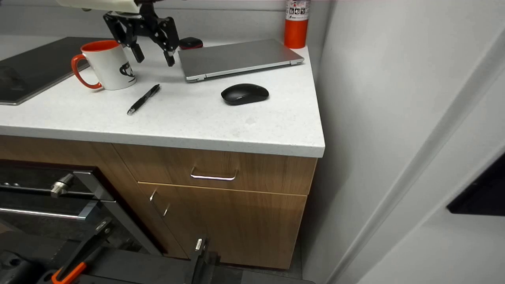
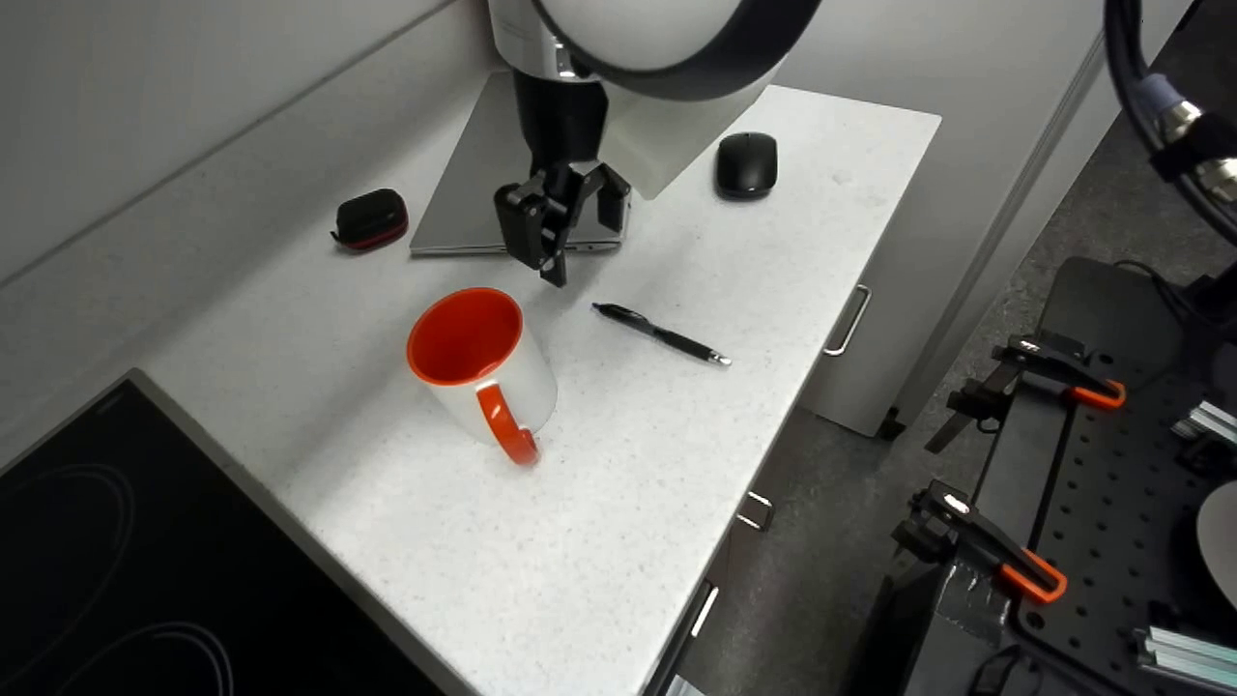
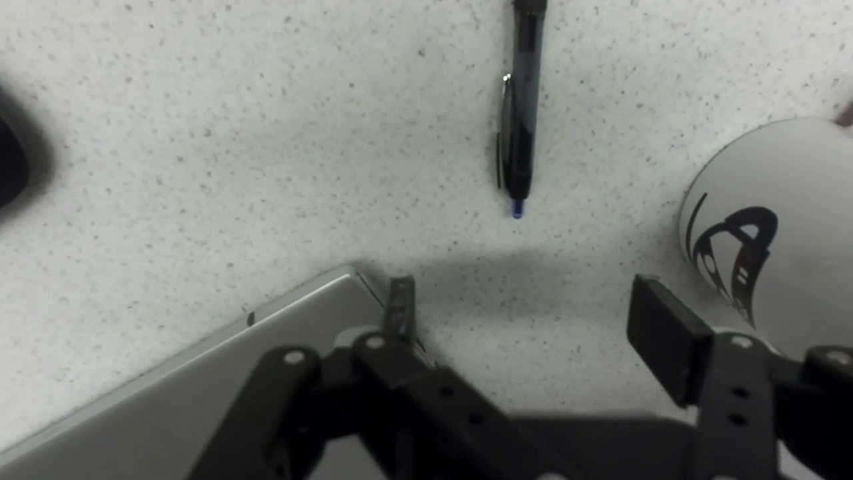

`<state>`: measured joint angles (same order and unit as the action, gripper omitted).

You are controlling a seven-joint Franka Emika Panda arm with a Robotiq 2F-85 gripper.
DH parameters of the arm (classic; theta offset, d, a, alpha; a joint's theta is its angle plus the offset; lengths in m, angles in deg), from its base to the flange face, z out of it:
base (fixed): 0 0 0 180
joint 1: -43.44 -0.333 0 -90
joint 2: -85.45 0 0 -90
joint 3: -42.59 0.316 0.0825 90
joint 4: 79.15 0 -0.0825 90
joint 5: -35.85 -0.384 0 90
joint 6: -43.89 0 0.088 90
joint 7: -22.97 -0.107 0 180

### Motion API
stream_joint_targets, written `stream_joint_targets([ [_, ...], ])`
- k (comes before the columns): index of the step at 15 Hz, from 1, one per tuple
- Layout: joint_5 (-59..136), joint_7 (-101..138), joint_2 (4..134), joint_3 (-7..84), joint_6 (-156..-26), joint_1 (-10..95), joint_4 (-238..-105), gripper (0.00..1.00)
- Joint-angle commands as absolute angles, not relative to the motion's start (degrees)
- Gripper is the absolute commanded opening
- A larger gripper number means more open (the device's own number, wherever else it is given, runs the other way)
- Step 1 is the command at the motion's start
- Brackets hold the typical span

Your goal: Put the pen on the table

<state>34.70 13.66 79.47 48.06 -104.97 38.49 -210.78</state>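
The thin black pen [image 1: 144, 99] lies flat on the white table [image 1: 189, 118], near the mug and the front edge. It also shows in an exterior view [image 2: 662, 334] and in the wrist view [image 3: 524, 100], where its blue tip end points toward the jaws. My gripper [image 1: 154, 60] is open and empty above the table, between the mug and the laptop, set back from the pen. In the wrist view the two fingers of my gripper [image 3: 522, 293] stand wide apart with only bare table between them. The pen is apart from both fingers.
A white and red mug [image 1: 110, 69] stands close beside the gripper. A closed grey laptop [image 1: 240, 59], a black mouse [image 1: 244, 94], a small black case [image 2: 371, 218] and a red cylinder [image 1: 296, 33] are on the table. A black cooktop [image 2: 145, 561] lies beyond the mug.
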Motion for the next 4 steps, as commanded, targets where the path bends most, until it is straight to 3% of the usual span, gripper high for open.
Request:
stream_joint_targets([
  [1, 33.0, 14.6, 79.5, 47.8, -104.8, 38.3, -210.7, 0.89],
  [2, 32.1, 15.2, 79.5, 47.9, -104.8, 38.3, -210.7, 0.98],
  [4, 31.8, 15.5, 79.5, 47.9, -104.8, 38.3, -210.7, 1.00],
])
